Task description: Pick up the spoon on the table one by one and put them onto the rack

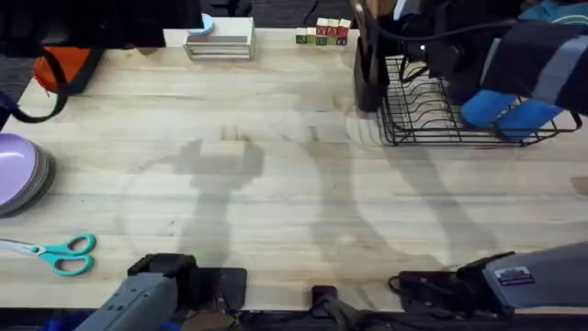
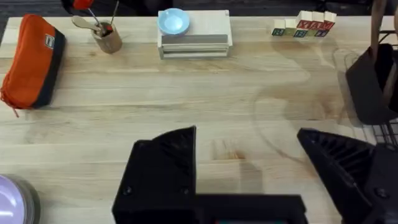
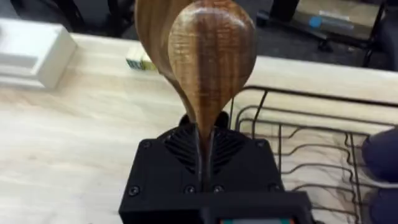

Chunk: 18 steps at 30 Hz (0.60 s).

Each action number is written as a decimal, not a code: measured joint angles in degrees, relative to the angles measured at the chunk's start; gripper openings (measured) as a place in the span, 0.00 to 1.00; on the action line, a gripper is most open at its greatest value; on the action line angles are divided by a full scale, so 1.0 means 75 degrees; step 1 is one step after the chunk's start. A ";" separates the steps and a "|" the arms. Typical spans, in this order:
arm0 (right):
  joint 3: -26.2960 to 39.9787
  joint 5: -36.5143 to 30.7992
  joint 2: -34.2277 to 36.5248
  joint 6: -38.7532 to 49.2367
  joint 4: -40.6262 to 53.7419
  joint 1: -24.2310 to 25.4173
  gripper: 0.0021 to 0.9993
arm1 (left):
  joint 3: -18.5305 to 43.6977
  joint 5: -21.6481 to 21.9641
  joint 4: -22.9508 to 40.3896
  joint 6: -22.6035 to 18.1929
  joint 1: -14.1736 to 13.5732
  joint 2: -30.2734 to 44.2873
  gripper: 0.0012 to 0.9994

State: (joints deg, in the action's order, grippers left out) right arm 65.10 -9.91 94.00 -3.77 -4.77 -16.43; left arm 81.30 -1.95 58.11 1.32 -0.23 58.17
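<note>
Overhead first: you can see no spoon lying loose on the counter (image 1: pixel 294 184), so by my judgement the pick-up side is finished or nearly so. What remains on the wood includes the teal scissors (image 1: pixel 57 253), the purple plates (image 1: pixel 20 173) and the white tray stand (image 1: pixel 220 41). The rack (image 1: pixel 459 115) stands at the far right, its tall black utensil holder (image 1: pixel 369 69) at the near-centre end.

From the left wrist, your left tool (image 2: pixel 249 168) has its fingers spread apart over bare wood, gripping nothing. The letter blocks (image 2: pixel 305 25) carry red characters, too small to read. The orange pouch (image 2: pixel 34 59) shows no readable label.

From the right wrist, your right tool (image 3: pixel 205 155) is clamped on the handle of a spoon (image 3: pixel 211 56), bowl upward, with the rack's wires just beyond it. A second wooden shape sits close behind that bowl; it looks like another spoon. Placing this spoon looks like the step left.
</note>
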 joint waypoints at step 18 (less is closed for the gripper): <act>0.0017 0.0012 -0.0847 0.0000 0.1977 0.0000 0.03 | 0.0000 0.0002 0.0000 0.0000 0.0000 0.0000 0.99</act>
State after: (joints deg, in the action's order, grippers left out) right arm 65.23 -9.82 87.64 -3.77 10.06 -16.43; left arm 81.30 -1.93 58.11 1.32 -0.23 58.17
